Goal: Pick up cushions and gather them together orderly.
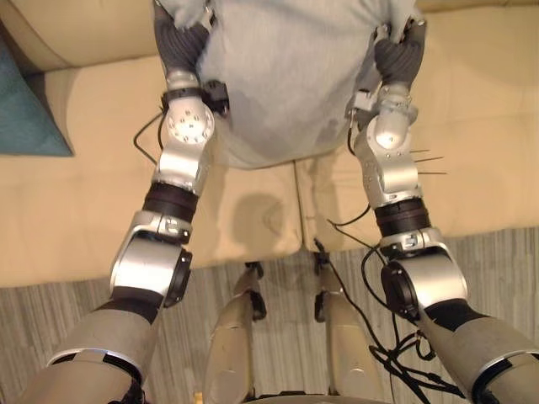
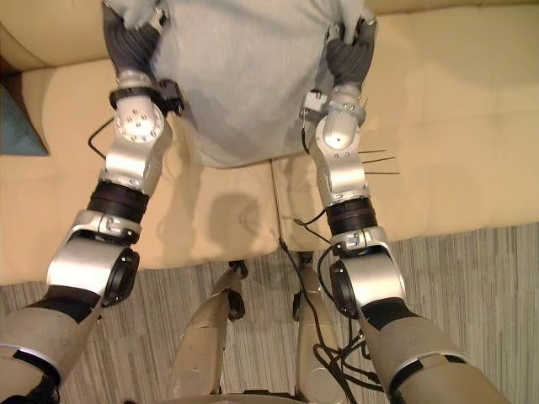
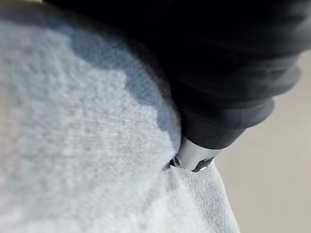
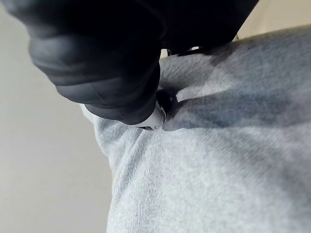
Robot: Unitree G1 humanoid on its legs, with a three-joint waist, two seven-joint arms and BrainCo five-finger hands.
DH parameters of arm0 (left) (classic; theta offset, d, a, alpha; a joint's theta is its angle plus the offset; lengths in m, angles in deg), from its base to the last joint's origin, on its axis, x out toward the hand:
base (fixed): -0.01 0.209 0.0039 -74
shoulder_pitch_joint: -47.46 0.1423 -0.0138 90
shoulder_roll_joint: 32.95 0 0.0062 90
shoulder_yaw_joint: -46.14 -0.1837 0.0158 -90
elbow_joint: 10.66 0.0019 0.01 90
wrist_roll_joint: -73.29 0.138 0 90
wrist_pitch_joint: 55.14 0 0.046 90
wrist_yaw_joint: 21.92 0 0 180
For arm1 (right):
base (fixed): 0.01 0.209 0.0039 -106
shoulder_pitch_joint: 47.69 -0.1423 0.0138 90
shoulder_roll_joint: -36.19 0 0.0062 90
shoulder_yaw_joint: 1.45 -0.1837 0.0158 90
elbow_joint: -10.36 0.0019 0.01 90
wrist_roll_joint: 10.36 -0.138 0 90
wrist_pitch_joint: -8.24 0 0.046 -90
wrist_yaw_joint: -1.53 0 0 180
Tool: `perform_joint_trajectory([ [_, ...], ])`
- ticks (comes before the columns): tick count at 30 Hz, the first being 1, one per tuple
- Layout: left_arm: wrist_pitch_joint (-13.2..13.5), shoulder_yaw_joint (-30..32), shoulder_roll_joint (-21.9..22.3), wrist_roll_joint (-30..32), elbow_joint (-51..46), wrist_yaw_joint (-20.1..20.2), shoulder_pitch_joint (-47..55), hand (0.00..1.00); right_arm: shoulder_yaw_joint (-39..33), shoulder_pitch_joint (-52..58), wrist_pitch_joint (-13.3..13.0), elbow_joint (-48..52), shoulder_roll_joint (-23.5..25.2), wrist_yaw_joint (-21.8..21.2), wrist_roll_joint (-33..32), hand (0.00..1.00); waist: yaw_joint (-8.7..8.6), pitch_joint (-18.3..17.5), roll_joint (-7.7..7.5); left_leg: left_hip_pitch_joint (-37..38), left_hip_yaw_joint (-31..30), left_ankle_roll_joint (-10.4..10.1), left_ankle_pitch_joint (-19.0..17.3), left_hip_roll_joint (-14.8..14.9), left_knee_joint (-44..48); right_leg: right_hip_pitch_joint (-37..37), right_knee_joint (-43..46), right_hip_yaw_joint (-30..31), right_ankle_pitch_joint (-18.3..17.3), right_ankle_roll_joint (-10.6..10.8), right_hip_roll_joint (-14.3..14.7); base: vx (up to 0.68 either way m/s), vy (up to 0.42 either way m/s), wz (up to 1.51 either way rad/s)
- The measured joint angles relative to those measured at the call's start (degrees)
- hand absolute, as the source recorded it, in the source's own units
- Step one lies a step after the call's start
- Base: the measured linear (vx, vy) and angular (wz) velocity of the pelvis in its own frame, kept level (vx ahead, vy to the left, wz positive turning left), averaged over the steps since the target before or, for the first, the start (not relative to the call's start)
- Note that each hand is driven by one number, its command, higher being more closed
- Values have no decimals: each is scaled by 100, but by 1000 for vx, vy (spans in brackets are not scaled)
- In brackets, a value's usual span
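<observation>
Pale grey cushion (image 1: 286, 76) held above sofa (image 1: 76, 210), teal cushion (image 1: 25, 109) left

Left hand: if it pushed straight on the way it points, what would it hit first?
The left hand grips the grey cushion, so that comes first; beyond it probably the sofa backrest, though depth is unclear.

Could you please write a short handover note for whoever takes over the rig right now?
Left hand: closed on one upper corner of the grey cushion.
Right hand: closed on the other upper corner, with the fabric pinched.
Things: the grey cushion hangs between both hands above the beige sofa. A teal cushion lies on the sofa at the robot's far left, apart from it.
Done: grey cushion picked up.
Left: probably carry it over to the teal cushion and set it down neatly beside it.
</observation>
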Motion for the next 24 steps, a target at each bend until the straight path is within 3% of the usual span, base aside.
perform_joint_trajectory([
  [8, -88, 243, -510, -84, 161, 14, -404, 0, 27, -476, 2, -7, -470, -276, -352, 0, 21, 98, 23, -124, -49, -120, 145, 15, -209, -226, 58, -8, -3, -2, 30, 6, -9, 1],
  [11, -88, 258, -959, -541, 214, 459, -402, 0, 173, -489, 26, -7, -1199, -642, -643, 0, 133, 100, 23, -102, -54, -120, 146, 36, -210, -226, 113, -18, -4, -2, 27, 2, -1, 2],
  [15, -45, 632, -1522, -1060, 181, 817, -177, 0, 210, -433, 21, 67, -2057, -1030, -994, 0, 142, 99, 22, -65, -61, -121, 146, 108, -195, -226, 266, -123, -47, -38, 32, -7, -13, 6],
  [18, 17, 930, -1664, -1359, -340, 949, 769, 0, 101, 314, -5, 554, -2654, -1286, -1303, 0, 146, 94, 16, 92, -153, -124, 143, 109, -191, -105, 505, -247, -256, -49, 4, -5, -32, 18],
  [20, 30, 946, -1623, -1371, -751, 1016, 1434, 0, 5, 865, -6, 754, -2733, -1384, -1308, 0, 123, 92, 16, 195, -202, -127, 140, 112, -188, 0, 612, -327, -371, -53, -8, 8, -41, 22],
  [24, 134, 967, -1001, -1357, -1755, 1277, 3318, 0, -73, 2511, -3, 1268, -2653, -1629, -1287, 0, 163, 76, 7, 499, -225, -143, 94, 105, -190, 319, 706, -416, -588, -49, -33, 20, -47, 15],
])
